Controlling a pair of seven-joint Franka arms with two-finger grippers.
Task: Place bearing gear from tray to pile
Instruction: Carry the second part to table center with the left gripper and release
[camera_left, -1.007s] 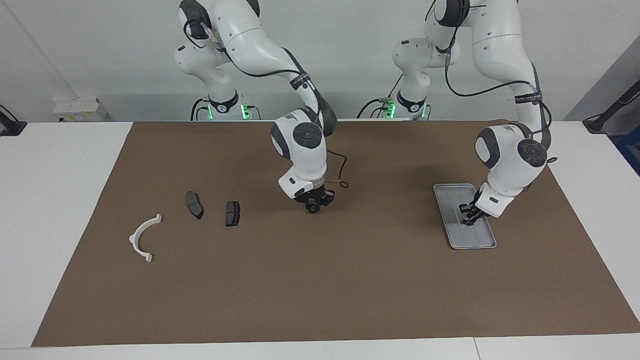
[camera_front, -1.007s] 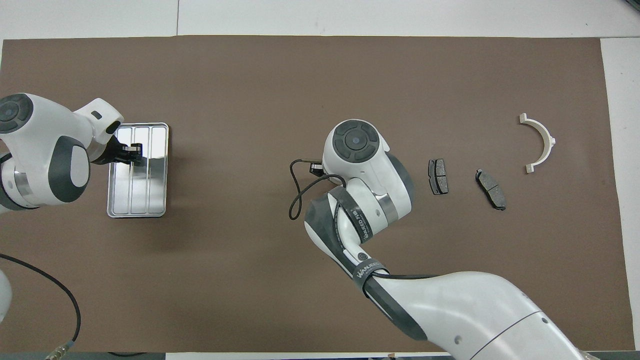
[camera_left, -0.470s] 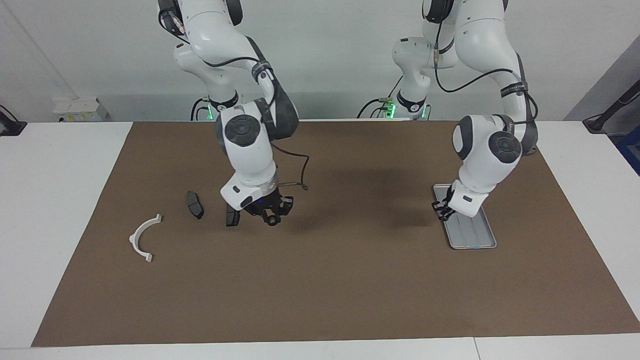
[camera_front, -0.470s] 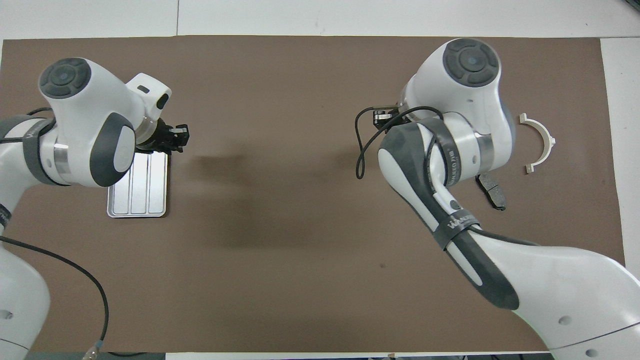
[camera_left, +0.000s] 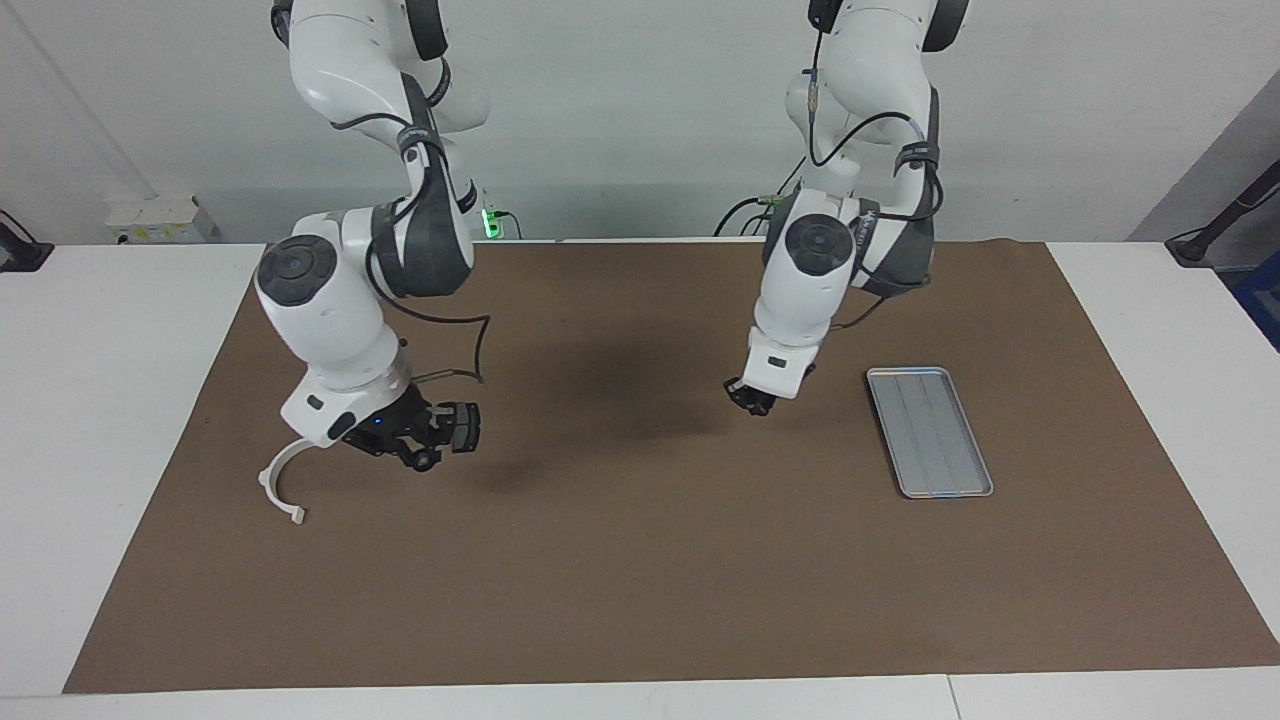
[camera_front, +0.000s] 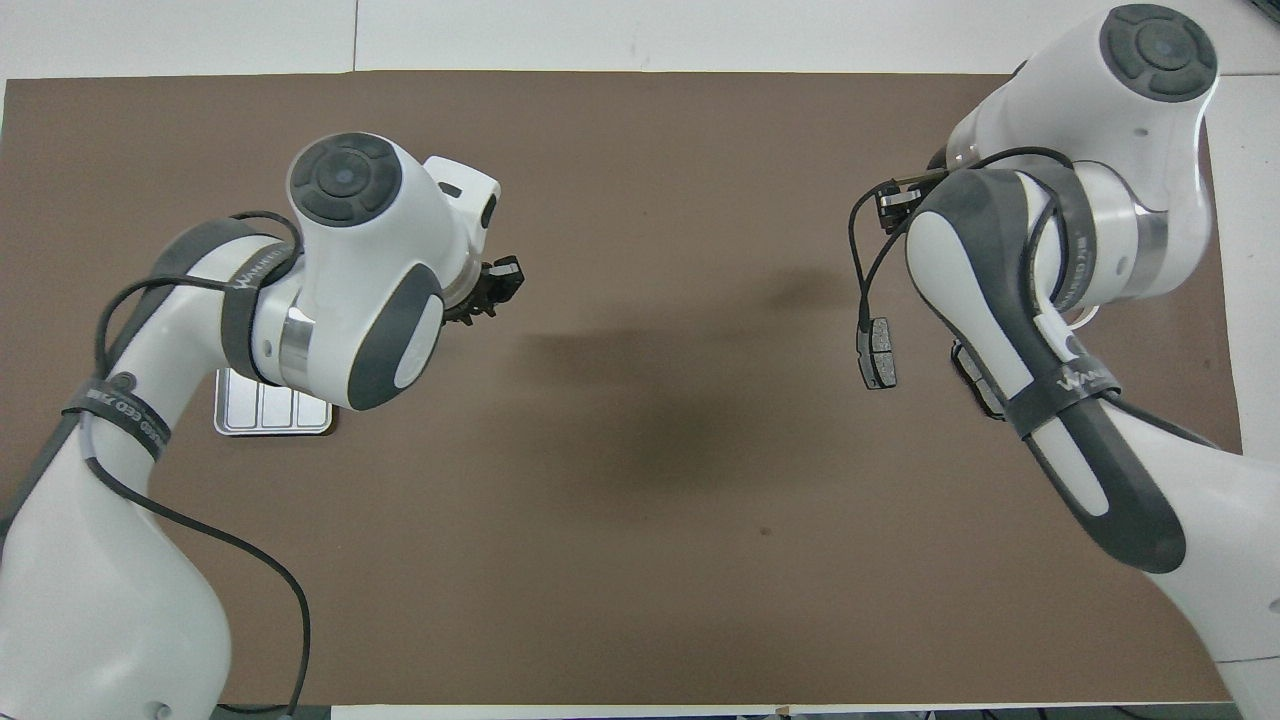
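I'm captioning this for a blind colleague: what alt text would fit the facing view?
Over a brown mat, the right gripper hangs low near a white curved bracket and a dark brake-pad piece. The left gripper, partly open, hangs over bare mat beside a silver tray with nothing visible in it.
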